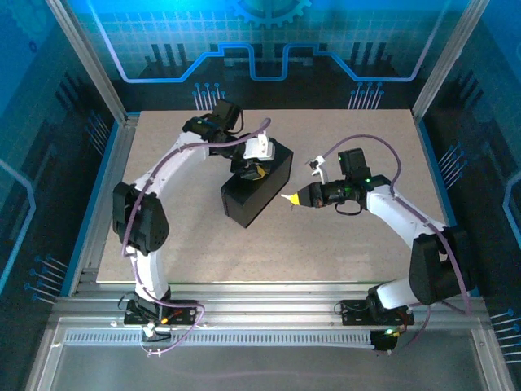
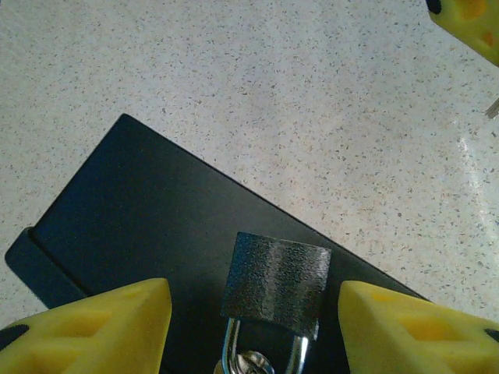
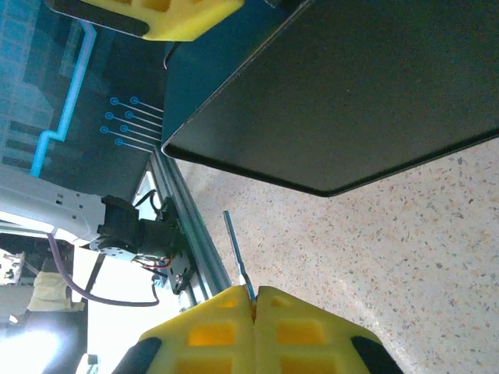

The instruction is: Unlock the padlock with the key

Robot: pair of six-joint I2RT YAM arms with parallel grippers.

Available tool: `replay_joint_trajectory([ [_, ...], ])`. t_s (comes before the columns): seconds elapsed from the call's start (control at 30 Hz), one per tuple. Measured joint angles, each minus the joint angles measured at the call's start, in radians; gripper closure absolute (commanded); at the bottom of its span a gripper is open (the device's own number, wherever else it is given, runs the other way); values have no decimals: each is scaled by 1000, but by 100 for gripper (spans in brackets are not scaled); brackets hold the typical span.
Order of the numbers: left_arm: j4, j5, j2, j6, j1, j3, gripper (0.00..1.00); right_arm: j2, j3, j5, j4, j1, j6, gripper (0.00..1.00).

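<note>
The padlock [image 2: 277, 284] has a dark grey textured body and a silver shackle, and it lies on top of the black box [image 2: 140, 218]. My left gripper [image 2: 253, 327] is open, with one yellow finger on each side of the padlock body and a gap on both sides. From above, the left gripper [image 1: 252, 169] hangs over the box [image 1: 259, 191]. My right gripper [image 3: 253, 300] is shut on the key [image 3: 236, 249], whose thin grey blade sticks out past the fingertips. The right gripper [image 1: 291, 198] hovers just right of the box, pointing at it.
The box sits mid-table on the speckled tabletop [image 1: 350, 244]. An aluminium frame rail [image 1: 106, 187] borders the left edge. The right gripper's yellow tip [image 2: 468, 19] shows at the top right of the left wrist view. Free room lies right of and in front of the box.
</note>
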Motion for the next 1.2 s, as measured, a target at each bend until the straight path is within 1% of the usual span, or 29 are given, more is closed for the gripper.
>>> replay_joint_trajectory([
  [0.17,-52,23,47,39,0,50,43,38,28,0,-5,-3,-3,100],
  [0.43,-149,53,98,85,3,137,49,72,55,0,-5,-4,-6,100],
  [0.73,-192,79,129,116,7,164,56,74,68,0,-38,-8,-22,100],
  [0.83,-198,81,130,132,7,164,60,74,70,0,-42,-11,-23,100],
  [0.9,-203,88,131,139,7,164,69,75,72,0,-43,-11,-26,100],
  [0.93,-204,93,131,142,8,164,72,77,74,0,-45,-11,-26,100],
  [1.0,-206,100,131,159,10,164,80,83,82,0,-49,-11,-26,100],
  [1.2,-216,114,137,164,10,174,87,94,108,-1,-65,-39,-31,100],
])
